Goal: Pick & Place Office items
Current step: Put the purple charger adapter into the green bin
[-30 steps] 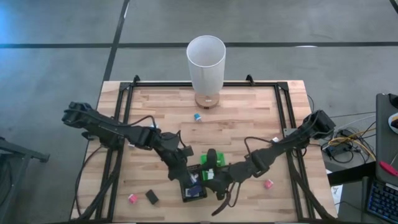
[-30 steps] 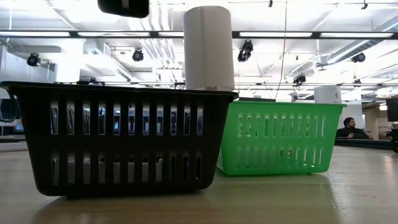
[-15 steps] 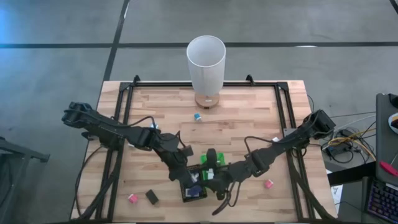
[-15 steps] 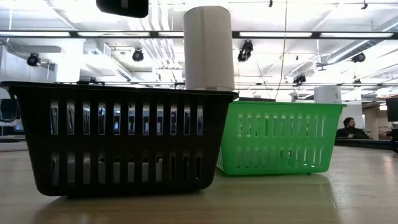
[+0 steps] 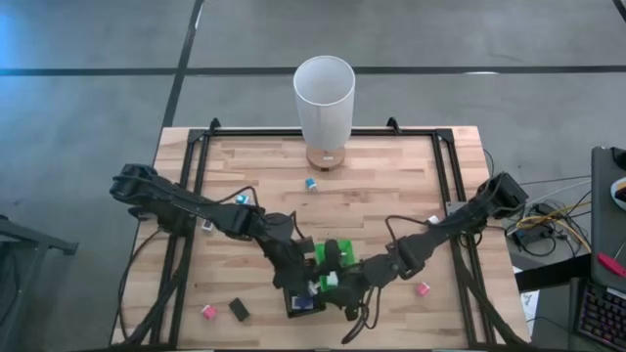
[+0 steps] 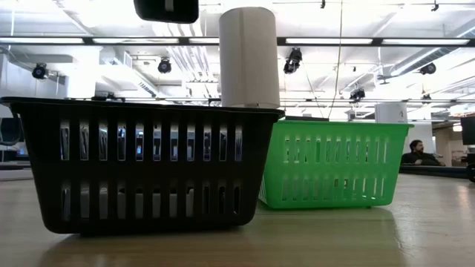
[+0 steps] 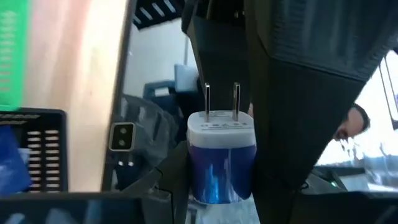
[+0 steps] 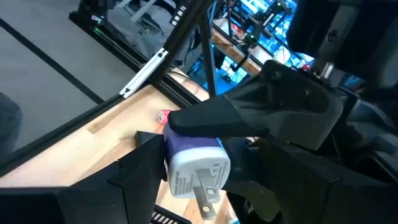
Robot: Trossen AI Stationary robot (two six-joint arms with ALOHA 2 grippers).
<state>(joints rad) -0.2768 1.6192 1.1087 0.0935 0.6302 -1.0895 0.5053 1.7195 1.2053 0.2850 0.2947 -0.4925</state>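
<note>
A: Over the front middle of the table (image 5: 391, 196), both arms meet above the black basket (image 5: 303, 298) and the green basket (image 5: 337, 256). The left gripper (image 7: 221, 186) pinches a blue-and-white plug adapter (image 7: 221, 155), its 2 prongs pointing away from the fingers.

B: And the right gripper (image 8: 193, 174)?

A: It is still open, around the same plug adapter (image 8: 193, 163), prongs sticking out between the dark fingers. From above, the 2 grippers sit just beside each other over the baskets.

B: Where are the other office items?

A: Along the front left edge lie a pink block (image 5: 208, 312) and a black block (image 5: 239, 310), near each other. Another pink block (image 5: 423, 289) lies to the front right, well apart from them. A small blue-and-white block (image 5: 311, 184) rests near the tall white cylinder (image 5: 324, 108) at the back.

B: Anything inside the baskets?

A: Something blue shows in the black one; I cannot tell more. At table height the 2 baskets stand side by side, black in front of the cylinder.
</note>
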